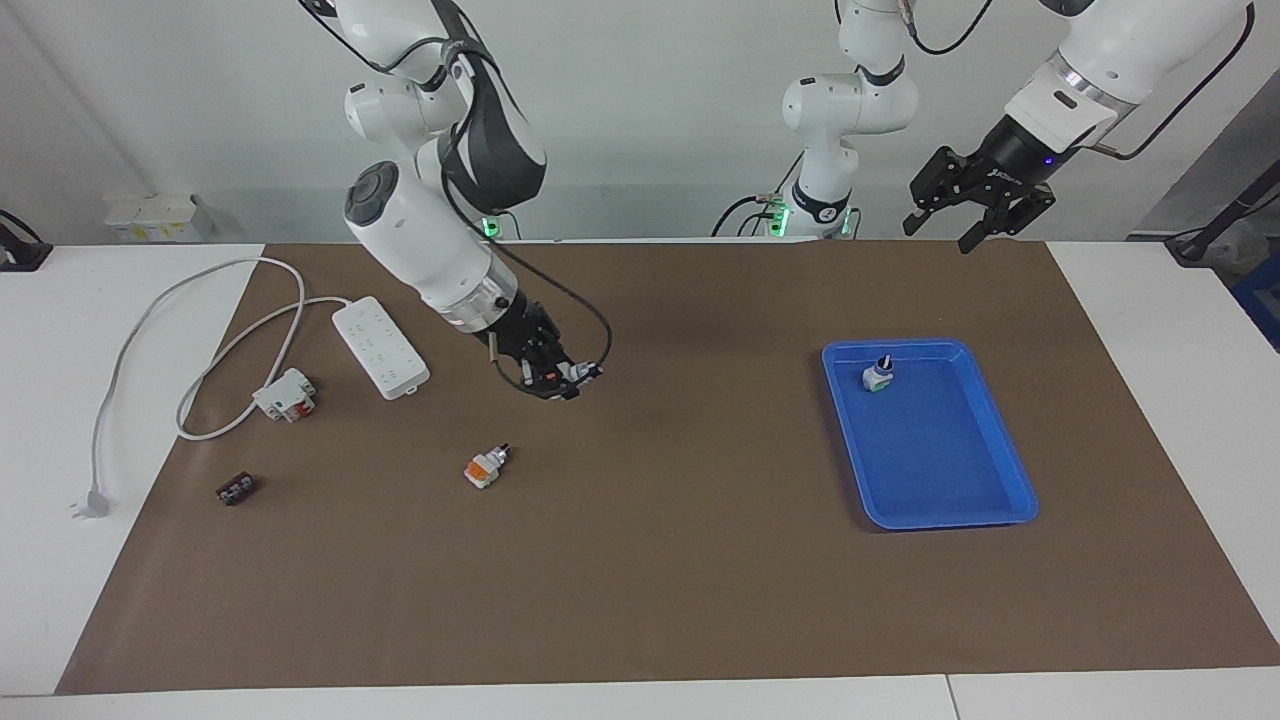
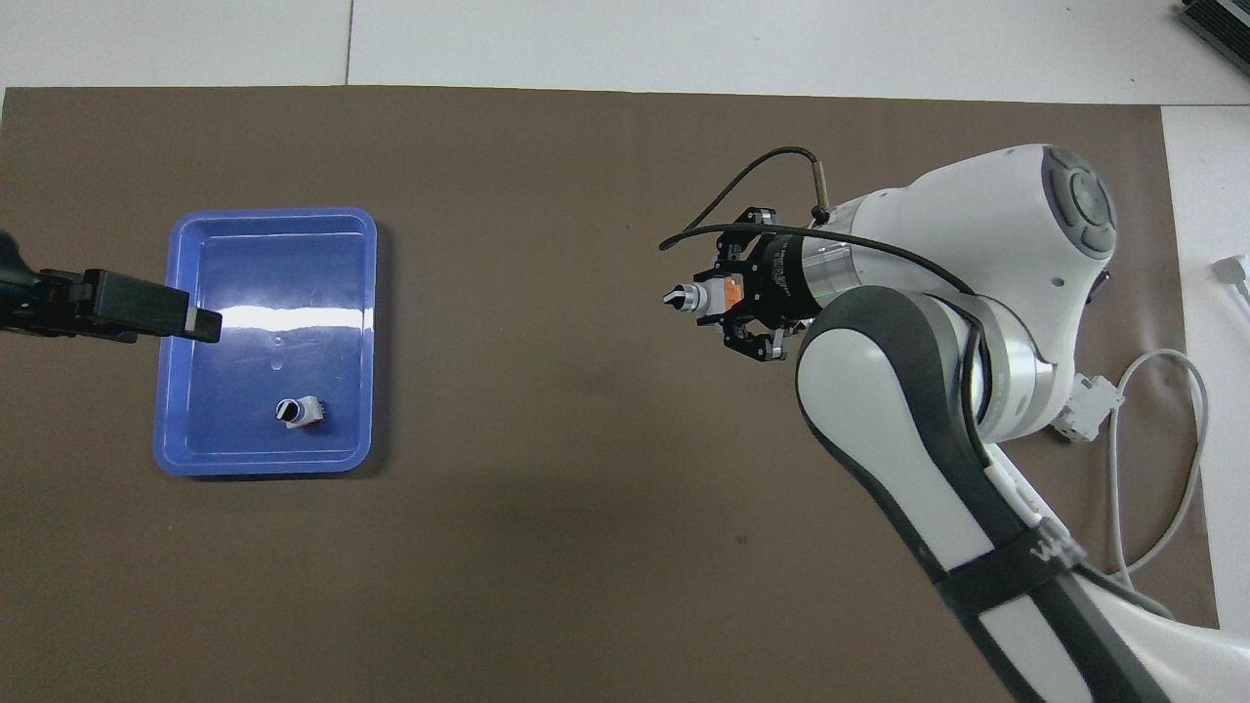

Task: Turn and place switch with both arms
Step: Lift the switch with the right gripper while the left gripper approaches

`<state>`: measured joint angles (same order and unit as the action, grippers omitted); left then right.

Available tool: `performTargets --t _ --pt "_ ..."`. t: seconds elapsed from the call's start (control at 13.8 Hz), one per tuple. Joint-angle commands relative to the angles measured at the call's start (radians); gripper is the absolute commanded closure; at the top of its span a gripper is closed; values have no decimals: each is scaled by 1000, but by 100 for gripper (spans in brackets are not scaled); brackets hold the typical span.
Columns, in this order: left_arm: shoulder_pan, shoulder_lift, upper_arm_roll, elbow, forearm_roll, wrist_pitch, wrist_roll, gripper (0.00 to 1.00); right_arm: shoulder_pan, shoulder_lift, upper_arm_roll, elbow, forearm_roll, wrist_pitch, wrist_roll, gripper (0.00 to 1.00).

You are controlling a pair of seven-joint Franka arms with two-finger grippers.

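- Two orange-banded switches in view: the switch [image 2: 697, 298] clamped in the right gripper [image 1: 556, 377], up in the air over the brown mat [image 1: 650, 580] near the middle of the table, knob end poking out past the fingers; a look-alike switch [image 1: 487, 466] lying on its side on the mat, toward the right arm's end.
- Likely light and rigid: hard plastic body, metal collar. Smooth faces, so probably prone to twisting in a loose pinch.
- Best gripped across the flat sides of the blocky body, as now; round collar and small knob left free for the other arm to take and turn.
- Left gripper [image 1: 978, 222] waiting, fingers spread apart, raised over the blue tray [image 1: 1000, 450].
- One item in the tray: a green-based switch [image 1: 877, 375], upright, in the corner nearest the robots. Rest of the tray bare.
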<state>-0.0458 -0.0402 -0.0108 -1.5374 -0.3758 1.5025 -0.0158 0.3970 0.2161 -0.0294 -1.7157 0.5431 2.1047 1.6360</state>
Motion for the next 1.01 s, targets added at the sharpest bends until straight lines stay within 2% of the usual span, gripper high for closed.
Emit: performTargets --t 0.0,0.29,0.51,0.65,0.72,0.94 --pt "-9 -40 -5 -72 -87 71 -157 11 58 38 3 62 56 -9 123 100" --pt "-23 -84 -44 -203 -234 243 -462 15 129 29 28 74 72 -40 306 100" --pt "-49 -87 -57 -251 -255 275 -561 16 116 -6 42 77 133 -57 349 100" --pt "-87 -78 -57 -283 -258 341 -709 16 94 -35 42 77 158 -57 334 100" --pt "-100 -79 -58 -300 -258 375 -722 16 91 -41 42 74 181 -57 305 100" --pt "-132 -44 -57 -290 -259 410 -763 16 94 -60 42 39 294 -51 101 100"
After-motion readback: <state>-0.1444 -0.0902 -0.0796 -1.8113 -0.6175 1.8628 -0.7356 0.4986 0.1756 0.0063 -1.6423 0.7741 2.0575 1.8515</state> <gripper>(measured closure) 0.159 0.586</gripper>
